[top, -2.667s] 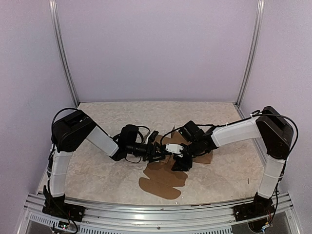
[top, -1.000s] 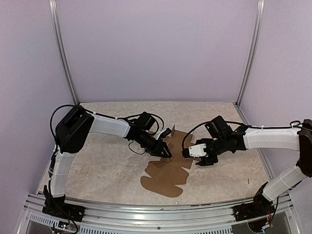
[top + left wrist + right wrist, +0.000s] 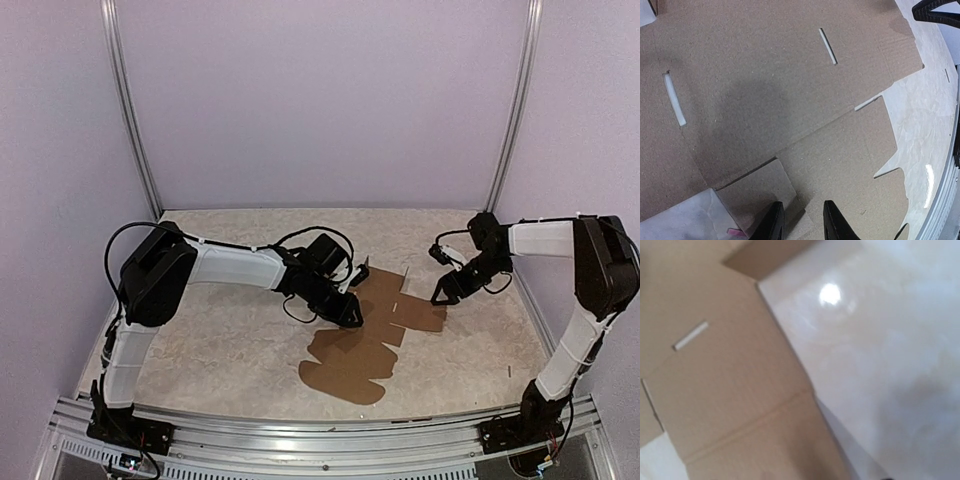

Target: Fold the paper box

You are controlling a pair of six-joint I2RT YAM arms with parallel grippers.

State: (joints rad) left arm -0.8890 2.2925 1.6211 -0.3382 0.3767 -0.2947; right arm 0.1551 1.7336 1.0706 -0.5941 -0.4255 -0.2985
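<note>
Since a second ago the left gripper (image 3: 350, 313) has slid a little rightward onto the left edge of the paper box (image 3: 345, 365), which lies as a flat sheet in the middle of the table (image 3: 220, 350). Its fingers (image 3: 774, 222) stand narrowly parted over the cardboard; whether they pinch it I cannot tell. Meanwhile the right gripper (image 3: 441, 294) has swung away to the sheet's right edge, released and empty.

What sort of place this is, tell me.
Likely a robot test cell: plain lilac walls on aluminium posts, a marble-patterned tabletop, white-and-black left arm and right arm bolted at its edge.
</note>
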